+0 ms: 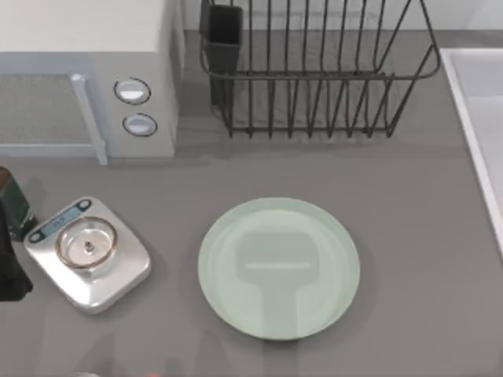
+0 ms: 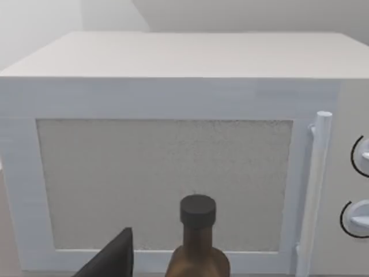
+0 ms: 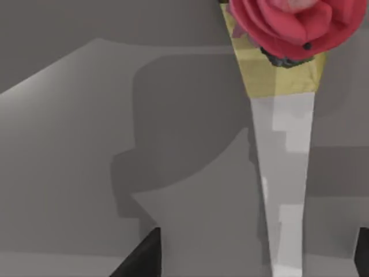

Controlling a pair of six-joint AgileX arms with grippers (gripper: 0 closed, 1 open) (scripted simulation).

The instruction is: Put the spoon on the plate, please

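Note:
The spoon's slim pale handle (image 3: 285, 190) runs across the grey table in the right wrist view and ends in a red, rose-like knob (image 3: 288, 23) on a yellow collar. Its bowl is out of view. My right gripper (image 3: 252, 262) is open, its two dark fingertips (image 3: 141, 257) wide apart on either side of the handle's near end. The pale mint-green plate (image 1: 216, 236) lies empty at the middle of the table, with a gripper-shaped shadow across it. My left arm (image 1: 9, 275) is parked at the table's far left edge, one dark finger (image 2: 115, 259) beside a bottle.
A white microwave (image 1: 86, 71) stands at the back left, and a dark wire dish rack (image 1: 314, 78) at the back centre. A silver scale (image 1: 88, 251) sits left of the plate. Near the left edge stands a brown bottle (image 2: 197, 242). A white rim (image 1: 475, 133) runs along the right side.

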